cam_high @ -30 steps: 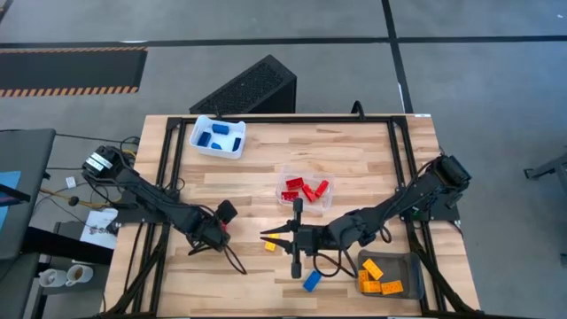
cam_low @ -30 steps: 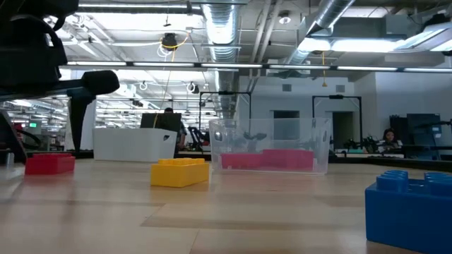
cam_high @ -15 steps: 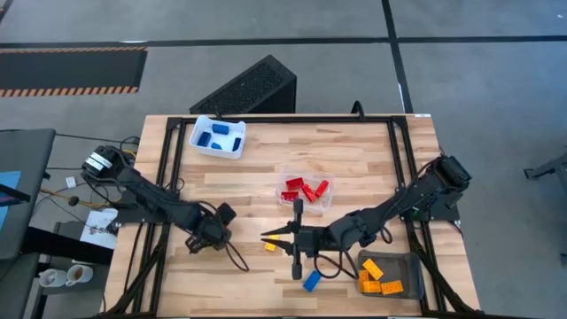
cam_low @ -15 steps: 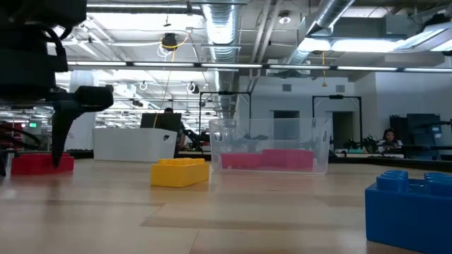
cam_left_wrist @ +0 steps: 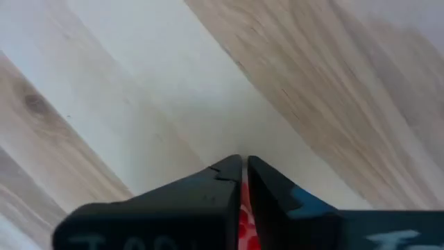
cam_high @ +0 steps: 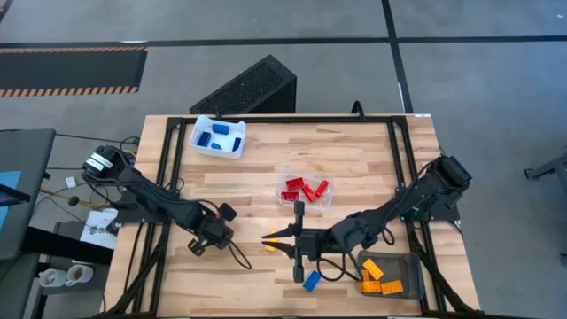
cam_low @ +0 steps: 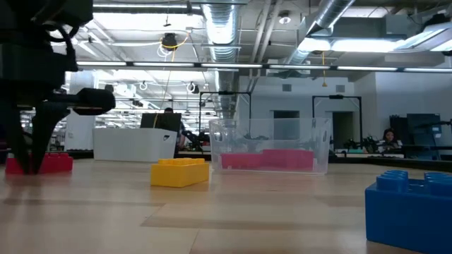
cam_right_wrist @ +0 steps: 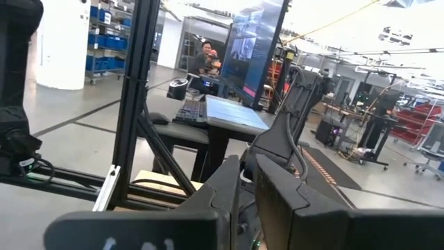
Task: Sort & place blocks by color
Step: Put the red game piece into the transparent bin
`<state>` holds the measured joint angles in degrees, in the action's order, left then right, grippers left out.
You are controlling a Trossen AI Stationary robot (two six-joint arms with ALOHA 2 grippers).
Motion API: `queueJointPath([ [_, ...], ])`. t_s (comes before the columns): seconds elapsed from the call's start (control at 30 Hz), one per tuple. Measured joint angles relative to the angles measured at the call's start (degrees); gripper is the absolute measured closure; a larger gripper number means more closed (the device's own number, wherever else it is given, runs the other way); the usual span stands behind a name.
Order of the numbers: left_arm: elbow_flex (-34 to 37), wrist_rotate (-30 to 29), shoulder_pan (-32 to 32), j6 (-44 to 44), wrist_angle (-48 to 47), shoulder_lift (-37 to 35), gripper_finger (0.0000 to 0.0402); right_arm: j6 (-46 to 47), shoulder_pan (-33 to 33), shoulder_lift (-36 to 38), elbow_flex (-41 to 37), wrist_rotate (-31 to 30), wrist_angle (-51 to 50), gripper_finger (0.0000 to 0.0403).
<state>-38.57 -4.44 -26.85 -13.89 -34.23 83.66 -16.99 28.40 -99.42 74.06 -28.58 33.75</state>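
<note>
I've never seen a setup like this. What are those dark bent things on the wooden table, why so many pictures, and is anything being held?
They are two robot arms, each ending in a two-finger pincer. One camera looks straight down, one sits at table height, and one rides on each wrist. On the table are toy bricks and three trays: blue bricks in the white tray, red ones in the clear tray, orange ones in the grey tray. A yellow brick, a blue brick and a red brick lie loose. The left pincer has shut on nothing; the red between its fingers in its wrist view is the loose brick behind them. The right pincer is partly open and seems empty.
</note>
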Motion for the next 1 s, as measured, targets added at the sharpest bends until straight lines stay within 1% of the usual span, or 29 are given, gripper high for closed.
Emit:
queueJointPath([
  [0.07,-0.04,0.12,0.06,0.49,-0.06,0.0,0.0395,0.01,-0.02,0.0,0.0,0.0,0.03,0.0336],
  [0.17,-0.03,0.3,-0.07,1.47,0.15,0.0,0.038,0.04,0.0,0.0,0.0,0.0,0.0,0.0336],
  [0.33,-2.25,0.08,-0.02,5.15,-1.55,0.0,0.0331,0.11,0.02,0.0,0.0,0.0,-0.04,0.0336],
  [0.43,-4.88,-2.7,-0.08,8.38,-4.38,0.0,0.0296,0.09,0.02,0.0,0.0,0.0,-0.08,0.0336],
  [0.47,-5.85,-4.5,-0.09,10.95,-5.34,-0.01,0.0284,0.09,0.02,0.0,0.0,0.0,-0.09,0.0336],
  [0.57,-7.86,-11.22,0.03,22.55,-9.12,-0.04,0.0251,0.09,0.02,0.0,0.0,0.0,-0.08,0.0336],
  [0.63,-8.28,-14.1,0.07,30.09,-11.06,-0.04,0.023,0.09,0.07,0.0,0.0,0.0,-0.1,0.0336],
  [0.73,-8.3,-16.58,0.01,45.37,-15.58,-0.04,0.0203,0.4,0.07,0.0,0.0,0.0,-0.09,0.0336],
  [0.8,-8.26,-16.9,-0.01,55.97,-18.11,-0.04,0.019,0.81,0.07,0.0,0.0,0.0,-0.11,0.0336],
  [0.9,-8.16,-17.42,-1.19,66.34,-19.59,-0.05,0.0178,0.92,0.07,0.0,0.0,0.0,-0.04,0.0336],
  [1.0,-8.15,-18.96,-2.51,73.1,-17.82,-0.07,0.017,1.06,0.07,0.0,0.0,0.0,0.12,0.0336],
])
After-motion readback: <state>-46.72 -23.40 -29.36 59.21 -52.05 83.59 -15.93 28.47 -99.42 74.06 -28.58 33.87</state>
